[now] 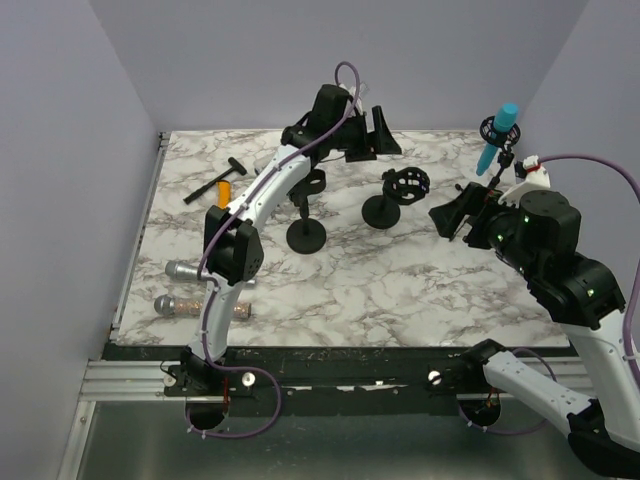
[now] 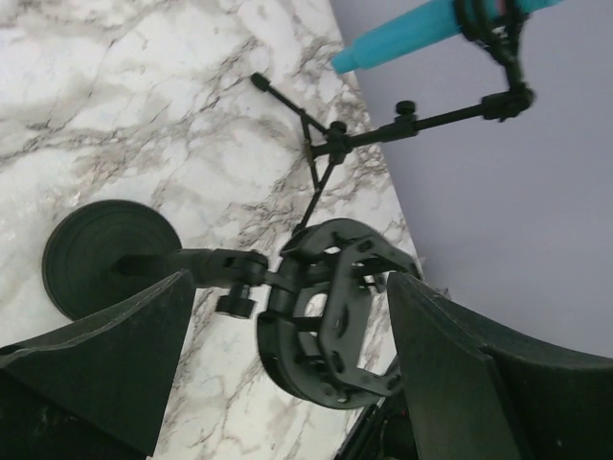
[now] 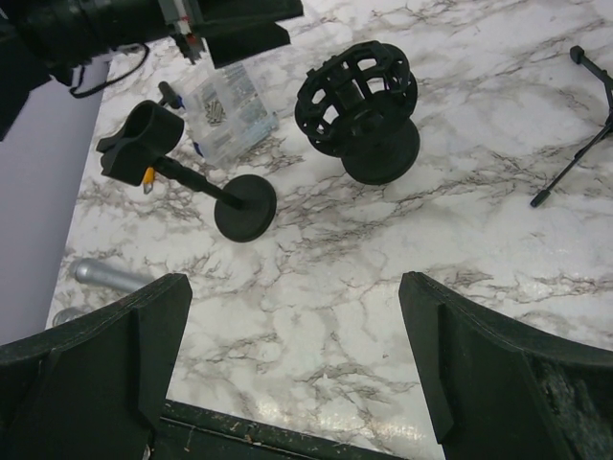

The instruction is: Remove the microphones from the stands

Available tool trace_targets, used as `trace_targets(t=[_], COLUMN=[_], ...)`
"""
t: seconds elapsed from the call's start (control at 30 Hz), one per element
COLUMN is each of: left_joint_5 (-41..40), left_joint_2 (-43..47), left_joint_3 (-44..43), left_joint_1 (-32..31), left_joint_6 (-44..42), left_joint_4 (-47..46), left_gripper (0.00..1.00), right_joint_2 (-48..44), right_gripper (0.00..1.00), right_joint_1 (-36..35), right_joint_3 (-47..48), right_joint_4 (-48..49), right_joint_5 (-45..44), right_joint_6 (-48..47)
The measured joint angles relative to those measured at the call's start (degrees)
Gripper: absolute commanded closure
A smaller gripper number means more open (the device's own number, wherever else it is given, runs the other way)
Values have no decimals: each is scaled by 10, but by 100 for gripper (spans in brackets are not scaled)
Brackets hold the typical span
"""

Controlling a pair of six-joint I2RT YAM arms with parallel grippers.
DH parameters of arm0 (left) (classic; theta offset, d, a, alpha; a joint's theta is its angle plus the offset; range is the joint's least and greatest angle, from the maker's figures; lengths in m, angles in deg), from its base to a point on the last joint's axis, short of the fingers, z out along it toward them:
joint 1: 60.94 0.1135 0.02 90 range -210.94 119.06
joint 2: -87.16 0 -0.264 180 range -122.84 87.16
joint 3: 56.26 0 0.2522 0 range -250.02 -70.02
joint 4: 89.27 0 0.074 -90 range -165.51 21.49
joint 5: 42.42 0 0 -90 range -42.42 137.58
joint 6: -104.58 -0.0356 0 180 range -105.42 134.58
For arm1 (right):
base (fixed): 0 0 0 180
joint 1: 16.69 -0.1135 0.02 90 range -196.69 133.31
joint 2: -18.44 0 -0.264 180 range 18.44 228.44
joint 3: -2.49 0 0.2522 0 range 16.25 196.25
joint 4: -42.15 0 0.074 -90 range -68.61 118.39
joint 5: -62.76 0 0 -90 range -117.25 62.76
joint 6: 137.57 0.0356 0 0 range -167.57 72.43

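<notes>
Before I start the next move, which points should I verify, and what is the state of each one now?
1. Blue microphone sits in the tripod stand: ok, not yet removed.
2. Right gripper open and empty: ok.
3. Left gripper open and empty: ok.
4. Right gripper aimed at the blue microphone: not ok; the right wrist view shows only a tripod leg at its edge.
5. Empty shock-mount stand apart from the right gripper: ok.
6. How tightly the tripod stand holds the blue microphone: cannot tell.
</notes>
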Motion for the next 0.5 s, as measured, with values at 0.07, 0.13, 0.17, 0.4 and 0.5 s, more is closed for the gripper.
trace_targets(t=[0.07, 0.13, 0.17, 0.4, 0.5], left_joint_5=[1, 2, 2, 8, 11], left_joint_2=[7, 30, 45, 237, 339], left_joint_3=[-31, -42, -42, 63, 153], left_joint_1=[1, 2, 2, 2, 2], left_joint_6=[-4, -9, -12, -63, -91], left_joint_4=[15, 30, 37, 62, 60], left_gripper=[16, 15, 15, 14, 13], right_joint_2=[0, 0, 0, 16, 34], right_gripper=[0, 0, 0, 0, 0], right_joint_1=[0, 0, 0, 0, 0], right_joint_3=[0, 0, 0, 16, 24], right_joint_4=[0, -1, -2, -9, -10], right_joint_5=[0, -6, -12, -67, -90], right_joint_6=[0, -1, -2, -19, -24])
